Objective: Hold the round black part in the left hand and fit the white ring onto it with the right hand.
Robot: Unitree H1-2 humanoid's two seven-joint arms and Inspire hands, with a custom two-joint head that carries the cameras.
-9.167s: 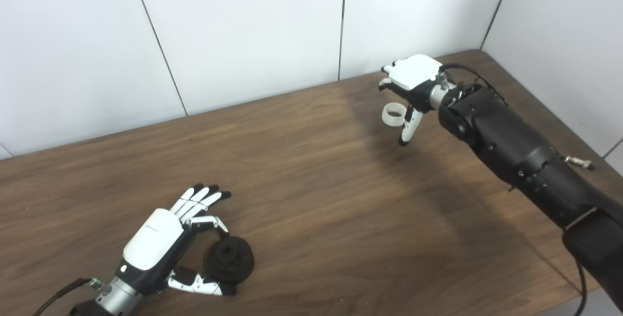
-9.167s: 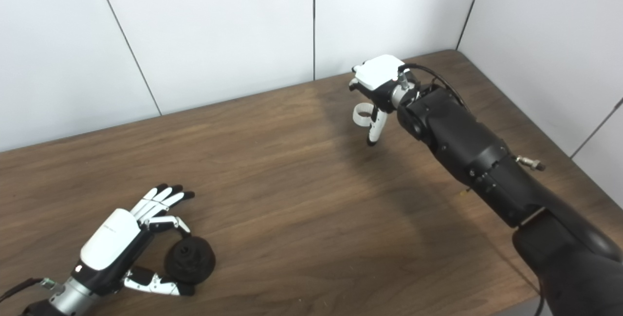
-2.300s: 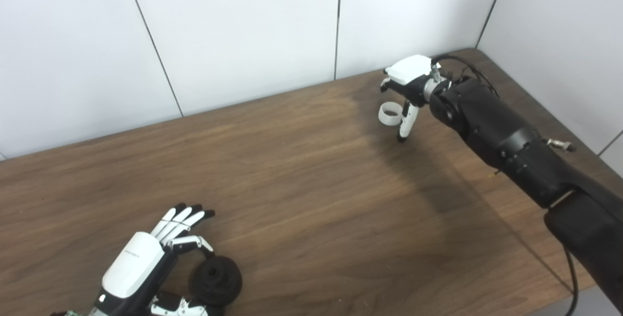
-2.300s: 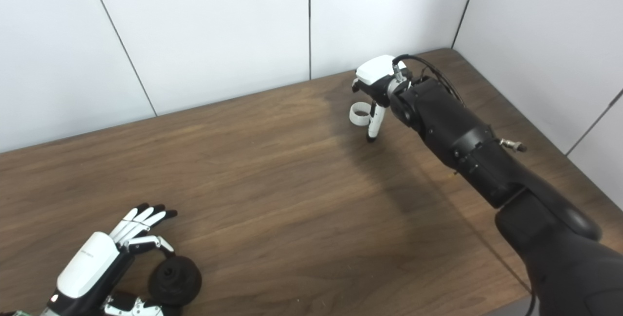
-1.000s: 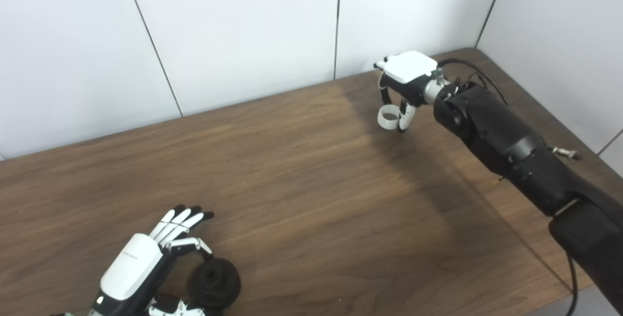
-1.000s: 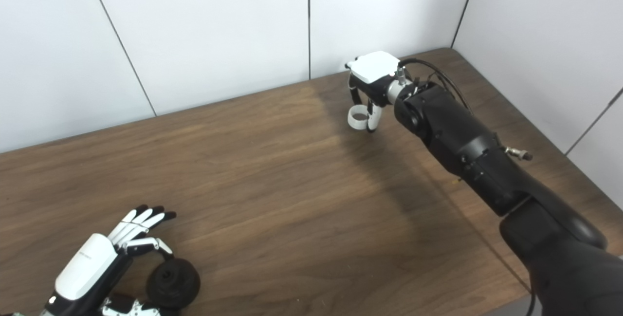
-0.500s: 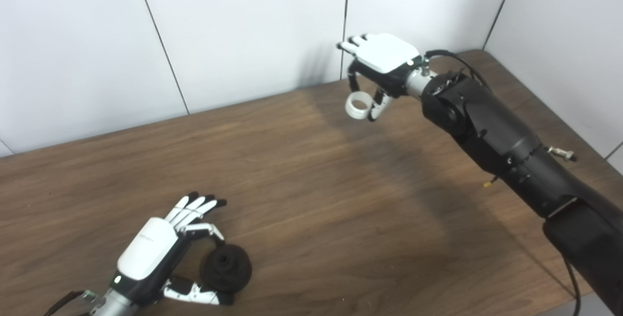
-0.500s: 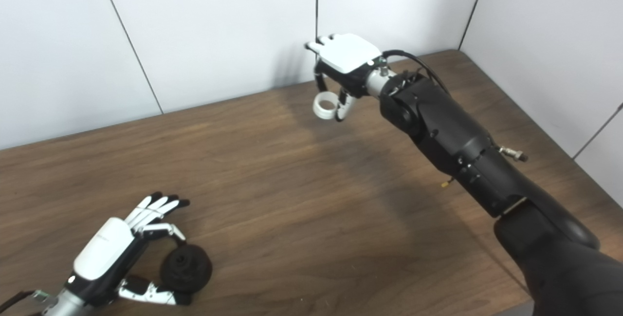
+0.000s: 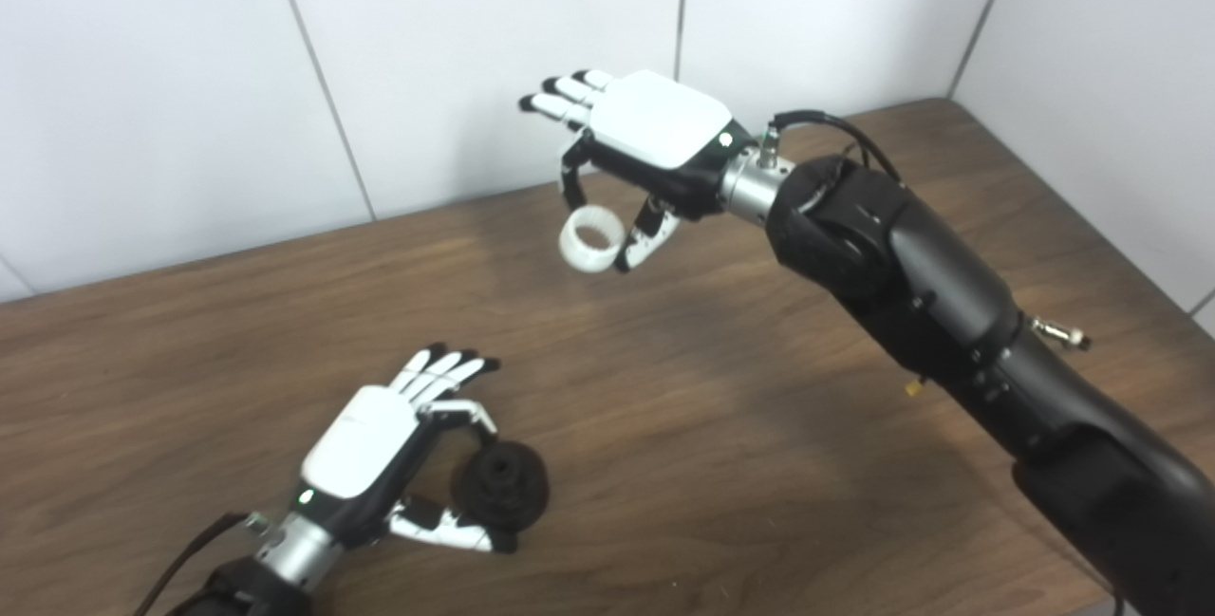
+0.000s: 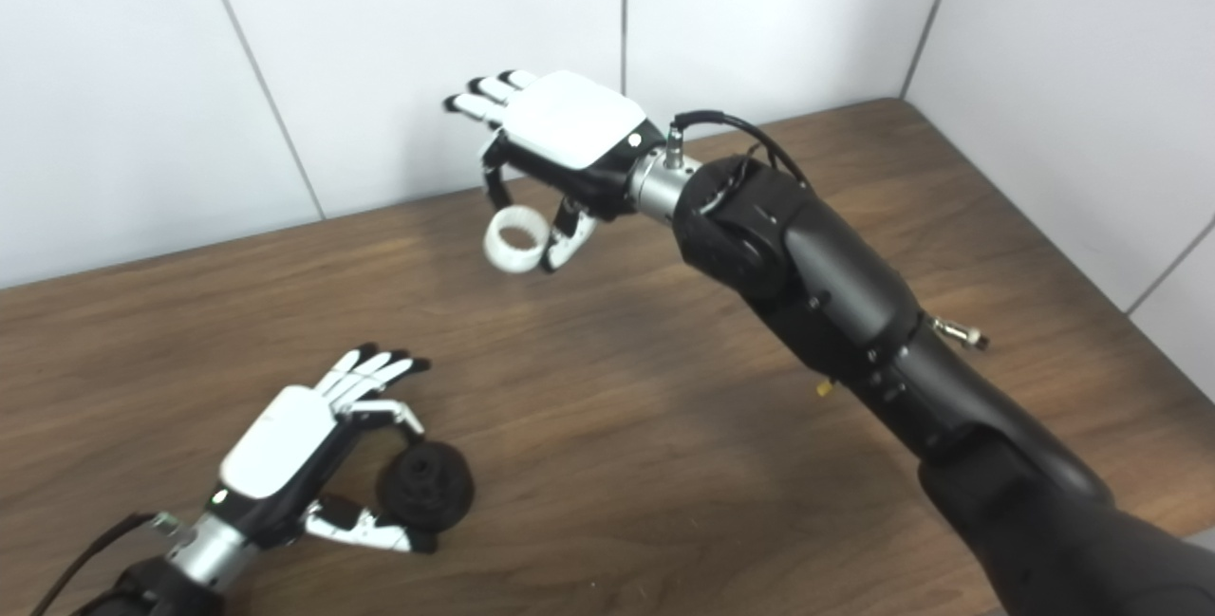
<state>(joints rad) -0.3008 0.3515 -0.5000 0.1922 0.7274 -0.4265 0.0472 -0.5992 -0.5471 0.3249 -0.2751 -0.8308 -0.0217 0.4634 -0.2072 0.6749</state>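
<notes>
in the left eye view my left hand (image 9: 365,450) lay low near the front edge of the worktop (image 9: 721,407), toward its left side, back plate up. its thumb and one bent finger were curled around the round black part (image 9: 500,498), touching it at front and back, while the other fingers stretched out straight toward the far edge. the part sat on the wood upright, its centre hole facing up and toward me; i could not tell whether it was lifted at all. my right hand (image 9: 638,146) hung in the air over the far edge, near the middle of it, palm down. it pinched the white ring (image 9: 591,237) between the thumb and one finger, the ring's opening tipped up toward the camera, and the remaining fingers were spread out toward the wall (image 9: 456,46). ring and black part were well apart.

in the right eye view the same held: the left hand (image 10: 285,445) closed loosely about the black part (image 10: 425,487) by the front-left corner, and the right hand (image 10: 568,137) carried the ring (image 10: 516,240) clear of the wood, above the far edge.
</notes>
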